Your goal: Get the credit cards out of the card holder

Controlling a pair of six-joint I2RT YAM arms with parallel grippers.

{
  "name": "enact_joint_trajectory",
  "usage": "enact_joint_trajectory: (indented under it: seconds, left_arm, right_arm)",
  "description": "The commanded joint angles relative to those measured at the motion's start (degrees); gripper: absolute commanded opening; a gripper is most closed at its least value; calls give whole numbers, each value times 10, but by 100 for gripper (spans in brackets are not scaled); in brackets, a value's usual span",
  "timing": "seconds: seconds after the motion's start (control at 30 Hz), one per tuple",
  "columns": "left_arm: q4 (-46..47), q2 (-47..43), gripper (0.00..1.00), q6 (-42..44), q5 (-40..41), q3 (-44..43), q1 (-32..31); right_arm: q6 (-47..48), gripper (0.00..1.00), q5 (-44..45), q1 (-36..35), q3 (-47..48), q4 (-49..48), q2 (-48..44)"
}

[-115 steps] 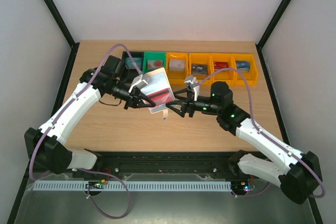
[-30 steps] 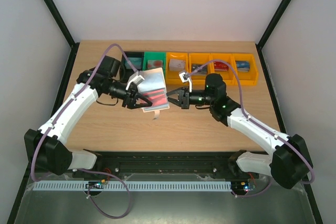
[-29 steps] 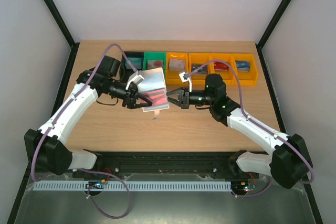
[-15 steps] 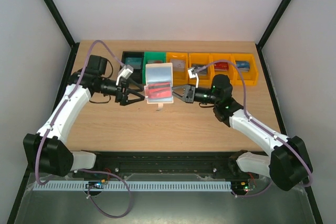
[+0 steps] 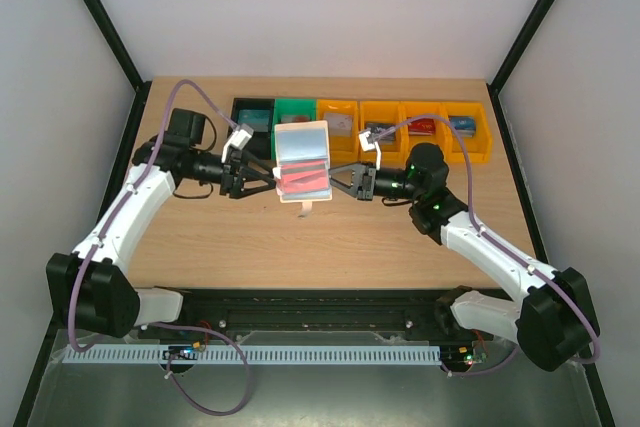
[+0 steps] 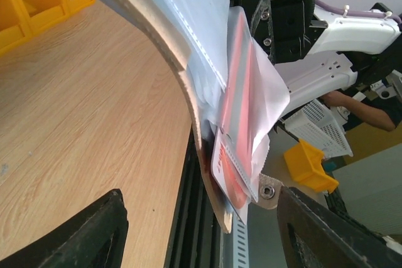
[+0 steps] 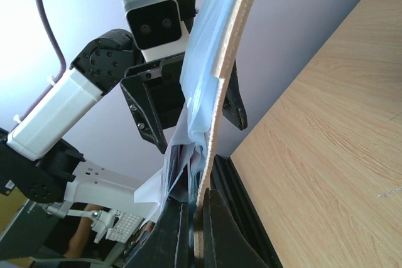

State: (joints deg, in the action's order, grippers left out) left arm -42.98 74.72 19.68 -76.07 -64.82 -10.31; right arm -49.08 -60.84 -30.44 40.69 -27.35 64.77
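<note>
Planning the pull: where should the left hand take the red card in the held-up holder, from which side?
Probably the left edge of the red card, approached from the left of the card holder. The right hand pinches the holder's opposite edge, and the open left hand faces the card edge-on, so its fingers can close on the flat faces.

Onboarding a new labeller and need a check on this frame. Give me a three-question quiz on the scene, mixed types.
1. True or false: the right claw is shut on the edge of the card holder.
2. Which colour is the credit card showing in the holder's lower half in the top view? A red, B green, C yellow.
3. How many bins stand in the back row?
Key: 1 true; 2 A; 3 six.
</note>
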Motion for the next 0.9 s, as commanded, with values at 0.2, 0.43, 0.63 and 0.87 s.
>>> enact_joint_trajectory:
  seconds: [0.2,0.43,0.63,0.87]
  left_arm:
    - [60,-6,48,-65,-24,22,-23]
    - [74,-5,26,-81,-32,26,-24]
    - [74,-5,17,-76,-52,27,-27]
    - [38,-4,15,-32,-80,8,-34]
  right_arm:
    - [-10,2,-25,-4,-3,-60,-16]
    - [-5,2,-29,-11,-6,-65,-19]
    - [-3,2,-39,-27,-3,-75,-12]
    - [3,2,-27,-32,2,-76,8]
